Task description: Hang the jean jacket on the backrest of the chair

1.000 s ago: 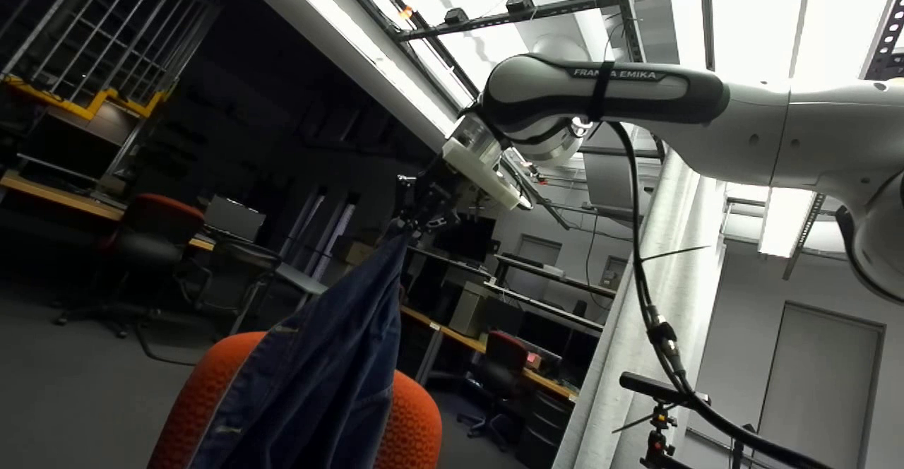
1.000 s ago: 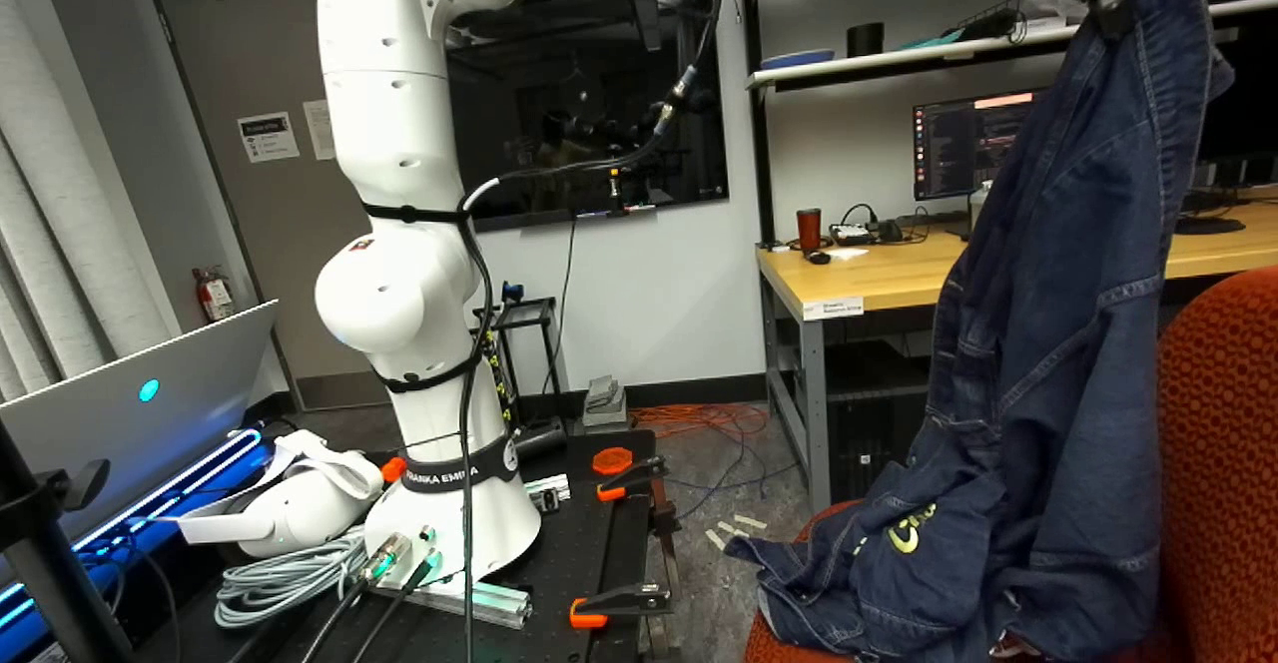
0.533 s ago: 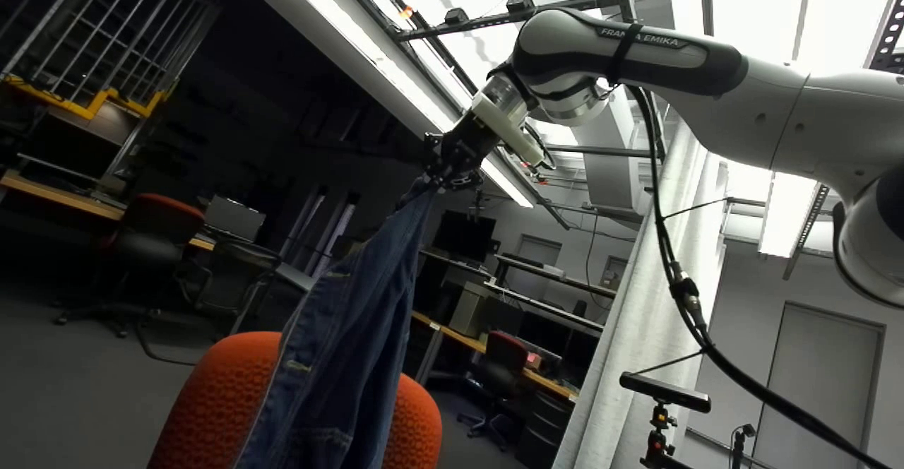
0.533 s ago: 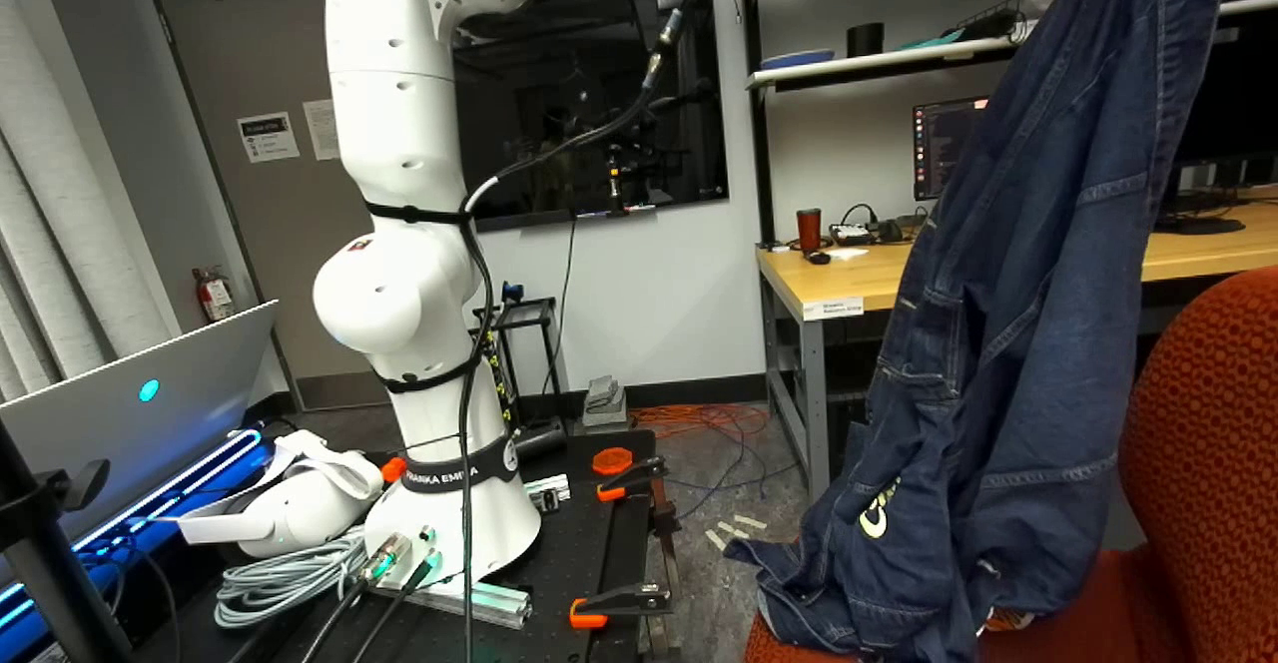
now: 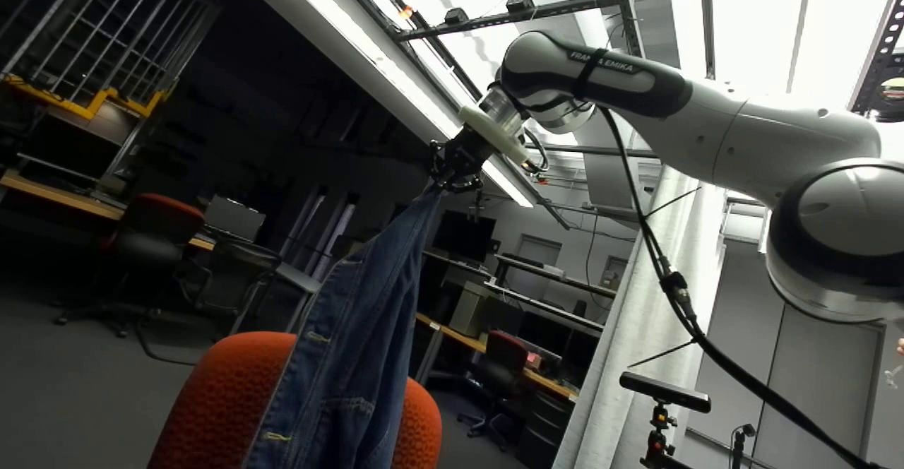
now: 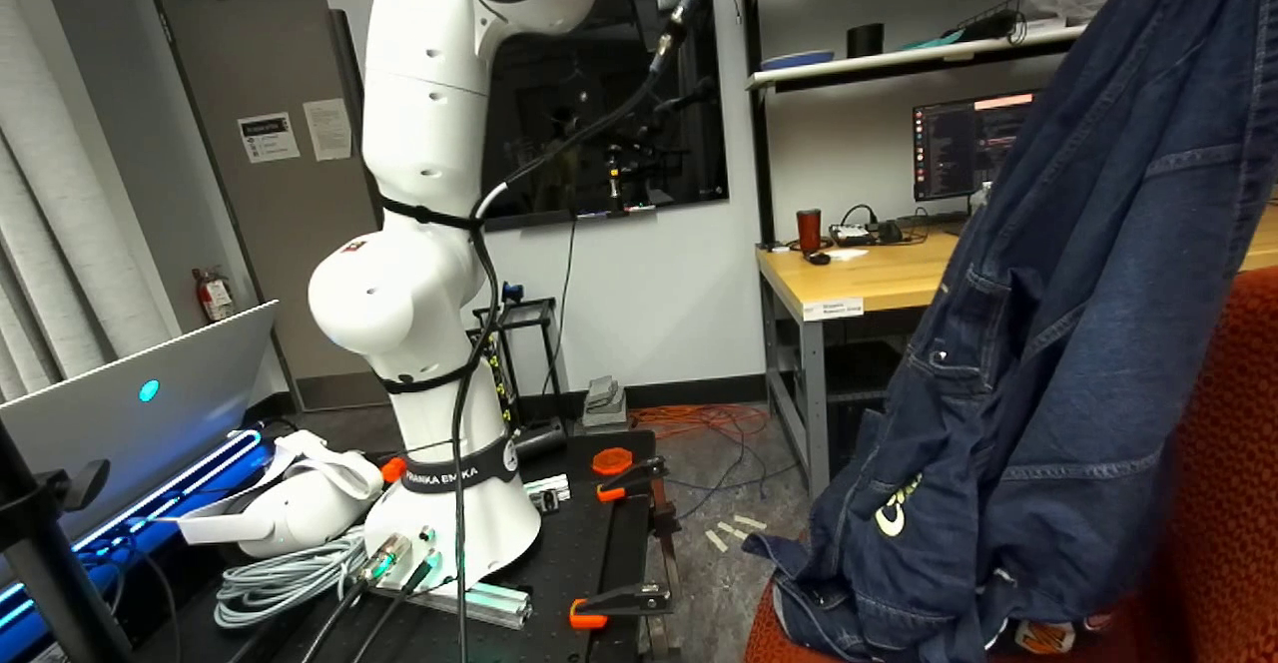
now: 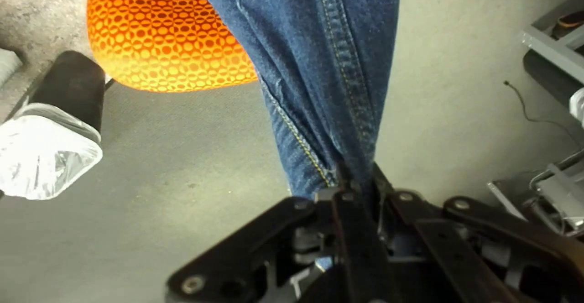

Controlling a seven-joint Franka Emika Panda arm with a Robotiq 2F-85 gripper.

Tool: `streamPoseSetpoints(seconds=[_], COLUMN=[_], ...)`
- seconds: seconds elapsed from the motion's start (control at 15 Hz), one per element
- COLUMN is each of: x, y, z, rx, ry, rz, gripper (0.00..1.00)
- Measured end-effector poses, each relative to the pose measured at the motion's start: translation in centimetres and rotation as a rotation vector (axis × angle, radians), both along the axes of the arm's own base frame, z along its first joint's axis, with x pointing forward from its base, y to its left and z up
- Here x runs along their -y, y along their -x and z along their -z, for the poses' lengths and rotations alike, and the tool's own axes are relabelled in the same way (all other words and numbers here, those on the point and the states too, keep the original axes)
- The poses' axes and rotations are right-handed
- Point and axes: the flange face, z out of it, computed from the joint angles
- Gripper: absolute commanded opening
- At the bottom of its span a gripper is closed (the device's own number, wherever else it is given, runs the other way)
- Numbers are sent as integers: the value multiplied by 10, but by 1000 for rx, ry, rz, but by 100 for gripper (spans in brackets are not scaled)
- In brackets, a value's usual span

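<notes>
Chair backrest [image 5: 222, 391]: orange, upright, partly hidden behind the denim.
Jean jacket [image 5: 353, 349]: hanging by its gathered top, slanting down in front of the backrest; in an exterior view its lower end lies on the seat [image 6: 771, 641].
Gripper [image 5: 439, 183]: higher than the backrest, tipped downward, pinching the top of the jacket.
Arm [image 5: 600, 80]: forearm rising toward the wrist, wrist bent down to the gripper.
Since half a second ago: the forearm sits lower in an exterior view, the upper arm leans farther toward the chair, and the jacket's upper part has shifted sideways, showing more of the monitor [image 6: 949, 154].
</notes>
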Motion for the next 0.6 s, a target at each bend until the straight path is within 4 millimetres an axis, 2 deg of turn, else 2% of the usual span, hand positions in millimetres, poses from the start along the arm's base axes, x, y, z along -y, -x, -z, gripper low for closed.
streamPoseSetpoints(seconds=[0.33,0.6], x=[35,59], y=[-41,-72], z=[39,83], rx=[16,15], ry=[-48,-35], rz=[238,395], gripper=[2,2])
